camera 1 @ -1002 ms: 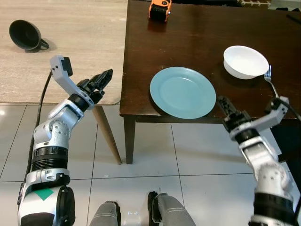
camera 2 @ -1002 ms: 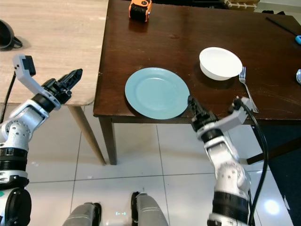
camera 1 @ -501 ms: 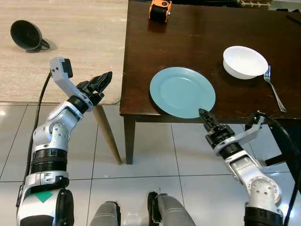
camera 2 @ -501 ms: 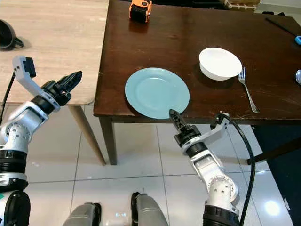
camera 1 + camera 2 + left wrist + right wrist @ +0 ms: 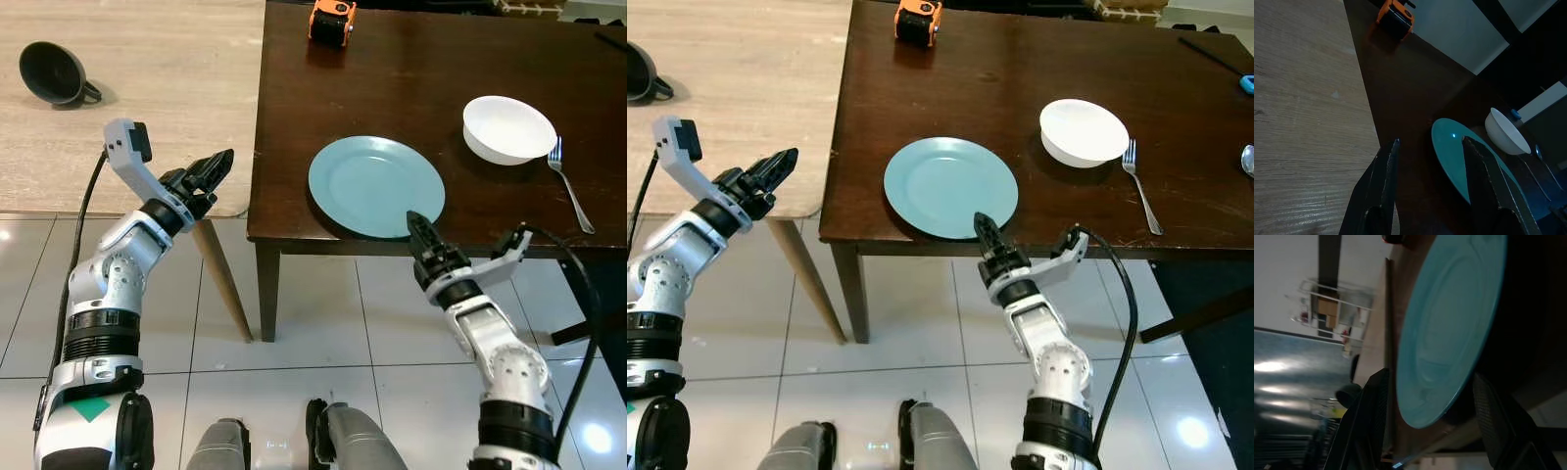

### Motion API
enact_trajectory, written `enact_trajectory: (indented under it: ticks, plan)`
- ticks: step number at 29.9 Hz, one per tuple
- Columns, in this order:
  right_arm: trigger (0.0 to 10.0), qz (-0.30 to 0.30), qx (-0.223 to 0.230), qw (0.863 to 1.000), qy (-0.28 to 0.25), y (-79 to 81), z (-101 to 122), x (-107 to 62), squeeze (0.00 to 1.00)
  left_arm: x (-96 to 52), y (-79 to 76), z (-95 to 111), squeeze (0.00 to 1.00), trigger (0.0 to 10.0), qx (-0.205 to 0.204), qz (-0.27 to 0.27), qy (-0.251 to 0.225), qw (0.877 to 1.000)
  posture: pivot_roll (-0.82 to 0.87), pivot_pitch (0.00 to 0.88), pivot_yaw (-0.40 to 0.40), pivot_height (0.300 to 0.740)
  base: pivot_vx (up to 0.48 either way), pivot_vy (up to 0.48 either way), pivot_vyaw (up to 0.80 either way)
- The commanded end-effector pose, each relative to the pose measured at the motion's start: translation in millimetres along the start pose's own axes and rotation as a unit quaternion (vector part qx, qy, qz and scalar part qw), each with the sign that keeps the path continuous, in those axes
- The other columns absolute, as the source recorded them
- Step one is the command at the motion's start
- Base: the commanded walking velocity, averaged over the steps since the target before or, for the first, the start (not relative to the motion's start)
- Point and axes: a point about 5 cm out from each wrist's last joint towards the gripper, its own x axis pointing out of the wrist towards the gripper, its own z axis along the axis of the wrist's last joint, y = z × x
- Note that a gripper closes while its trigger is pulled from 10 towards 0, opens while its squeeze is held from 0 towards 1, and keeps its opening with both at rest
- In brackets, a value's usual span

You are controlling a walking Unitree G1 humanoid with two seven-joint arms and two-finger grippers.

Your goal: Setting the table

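On the dark table [image 5: 392,78] sit one plate [image 5: 376,186], one bowl [image 5: 508,128], one fork [image 5: 569,182]; both hands' fingers apart.

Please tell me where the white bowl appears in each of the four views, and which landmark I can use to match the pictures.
Left eye view: white bowl at upper right on the dark table.
Right eye view: bowl upper right of centre.
Left wrist view: bowl past the plate, at the right side.
Right wrist view: no bowl to be made out.
Shared landmark: the light blue plate.
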Motion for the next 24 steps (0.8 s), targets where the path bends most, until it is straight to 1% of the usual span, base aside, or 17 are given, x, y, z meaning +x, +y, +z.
enact_trajectory:
  ticks: [1, 2, 4, 6, 11, 12, 13, 14, 15, 16, 20, 24]
  plan:
    - [10.0, 0.013, 0.022, 1.0, -0.003, 1.1, 0.7, 1.4, 0.0, -2.0, 1.1, 0.7, 0.0, 10.0, 0.007, 0.004, 0.004, 1.0, 0.04, 0.131, -0.001, 0.74, 0.0, 0.0, 0.0]
    - [10.0, 0.013, 0.022, 1.0, -0.003, 1.1, 0.7, 1.4, 0.0, -2.0, 1.1, 0.7, 0.0, 10.0, 0.007, 0.004, 0.004, 1.0, 0.04, 0.131, -0.001, 0.74, 0.0, 0.0, 0.0]
    - [10.0, 0.031, 0.023, 0.999, 0.005, 7.4, -0.7, 5.0, 0.0, -1.9, 0.8, 1.3, 0.0, 10.0, 0.008, 0.003, 0.003, 1.0, 0.04, 0.131, -0.001, 0.74, 0.0, 0.0, 0.0]
    - [10.0, 0.039, 0.023, 0.999, 0.008, 10.1, -1.1, 6.5, 0.0, -1.6, 0.7, 1.8, 0.0, 10.0, 0.008, 0.003, 0.003, 1.0, 0.04, 0.128, -0.002, 0.74, 0.0, 0.0, 0.0]
    - [10.0, 0.038, 0.023, 0.999, 0.01, 9.6, -1.5, 7.7, 0.0, -1.1, 0.9, 2.2, 0.0, 10.0, 0.008, 0.003, 0.002, 1.0, 0.04, 0.127, -0.002, 0.74, 0.0, 0.0, 0.0]
    - [5.4, 0.032, 0.021, 0.999, 0.012, 7.0, -2.3, 7.8, 0.0, -1.0, 1.0, 2.3, 0.0, 10.0, 0.008, 0.004, 0.003, 1.0, 0.04, 0.127, 0.0, 0.74, 0.0, 0.0, 0.0]
    - [5.4, 0.029, 0.019, 0.999, 0.013, 5.8, -2.6, 7.9, 0.0, -0.9, 1.1, 2.4, 0.0, 10.0, 0.008, 0.004, 0.003, 1.0, 0.04, 0.127, 0.0, 0.74, 0.0, 0.0, 0.0]
    - [2.6, 0.024, 0.018, 0.999, 0.014, 4.2, -3.1, 7.8, 0.0, -0.9, 1.2, 2.2, 0.0, 10.0, 0.009, 0.004, 0.004, 1.0, 0.04, 0.127, 0.0, 0.74, 0.0, 0.0, 0.0]
    - [2.6, 0.022, 0.018, 1.0, 0.015, 3.2, -3.3, 7.8, 0.0, -1.0, 1.3, 2.0, 0.0, 10.0, 0.009, 0.005, 0.004, 1.0, 0.04, 0.127, 0.0, 0.74, 0.0, 0.0, 0.0]
    - [0.0, 0.016, 0.017, 1.0, 0.013, 1.4, -3.2, 7.6, 0.0, -1.2, 1.3, 1.7, 0.0, 10.0, 0.009, 0.005, 0.005, 1.0, 0.04, 0.127, 0.0, 0.74, 0.0, 0.0, 0.0]
    - [0.0, 0.005, 0.018, 1.0, 0.008, -2.7, -2.0, 7.6, 0.0, -1.2, 1.7, 1.0, 0.0, 10.0, 0.01, 0.006, 0.008, 1.0, 0.04, 0.126, 0.001, 0.74, 0.0, 0.0, 0.0]
    - [0.0, 0.003, 0.017, 1.0, 0.007, -3.4, -1.3, 7.8, 0.0, -1.1, 1.8, 1.0, 0.0, 10.0, 0.011, 0.006, 0.008, 1.0, 0.04, 0.122, 0.001, 0.74, 0.0, 0.0, 0.0]
